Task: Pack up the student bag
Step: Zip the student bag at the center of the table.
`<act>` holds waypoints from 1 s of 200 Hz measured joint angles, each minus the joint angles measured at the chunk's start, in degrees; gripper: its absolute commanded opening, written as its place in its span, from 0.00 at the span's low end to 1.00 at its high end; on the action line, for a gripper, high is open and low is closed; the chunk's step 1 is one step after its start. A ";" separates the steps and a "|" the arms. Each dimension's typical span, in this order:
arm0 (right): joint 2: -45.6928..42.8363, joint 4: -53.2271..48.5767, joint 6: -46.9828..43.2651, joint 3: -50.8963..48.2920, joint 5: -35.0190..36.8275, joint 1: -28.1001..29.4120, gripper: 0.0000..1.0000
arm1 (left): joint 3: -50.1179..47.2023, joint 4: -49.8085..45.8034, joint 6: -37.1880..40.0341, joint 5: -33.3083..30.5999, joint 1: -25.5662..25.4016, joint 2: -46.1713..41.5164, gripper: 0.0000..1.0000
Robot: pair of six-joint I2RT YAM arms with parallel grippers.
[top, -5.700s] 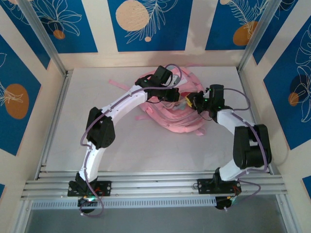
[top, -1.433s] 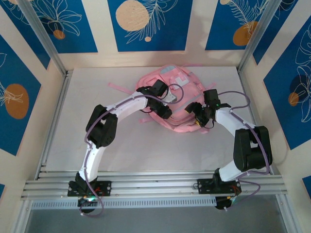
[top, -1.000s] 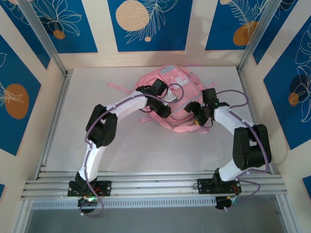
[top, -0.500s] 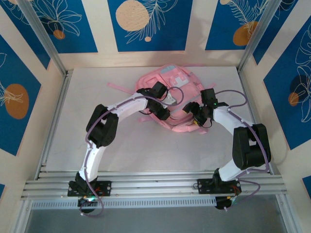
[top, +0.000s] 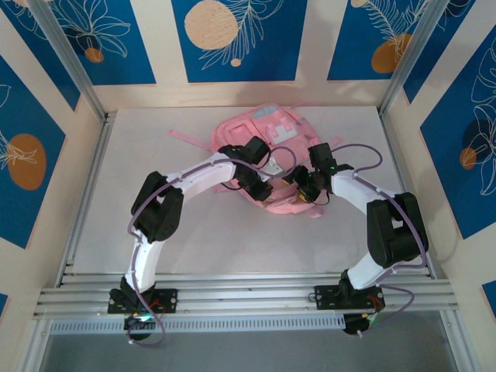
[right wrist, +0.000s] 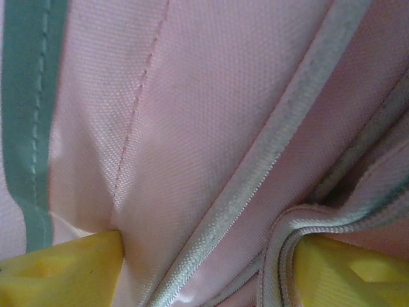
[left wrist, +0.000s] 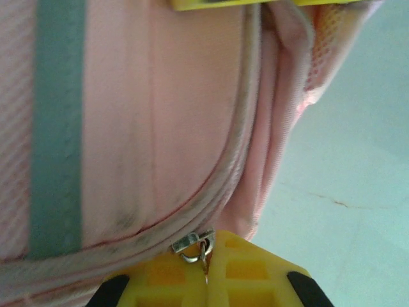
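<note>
Obs: student bag [top: 267, 132] lies flat at far centre of bench [top: 155, 163]; left tool [left wrist: 208, 259] pressed together, pinching the zip pull [left wrist: 192, 244]; right tool [right wrist: 204, 272] spread, bag fabric and zip seam between its fingers. Judged: loading seems done, zipping in hand. Remaining open length of zip cannot be told.

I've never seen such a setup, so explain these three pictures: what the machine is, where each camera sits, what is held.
It is two robot arms bolted to a table, each ending in a two-finger gripper. The wide picture looks down from above and behind; the two close-ups come from cameras on the wrists. On the table lies a pink student bag. The left gripper is shut on the bag's zip pull. The right gripper has bag fabric between its parted yellow fingers; whether it pinches is unclear.
</note>
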 measured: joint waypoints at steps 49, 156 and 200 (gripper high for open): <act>0.24 -0.31 -0.26 1.14 0.48 -0.09 0.70 | 9.33 -8.37 -2.67 0.35 -1.27 3.93 0.22; -7.78 -9.62 -7.98 3.17 -0.09 2.05 0.70 | -4.79 4.98 -24.33 5.25 7.63 -10.80 0.63; -7.78 -9.66 -18.64 4.44 -3.69 4.22 0.63 | -12.76 13.42 -34.49 5.31 14.91 -15.82 0.64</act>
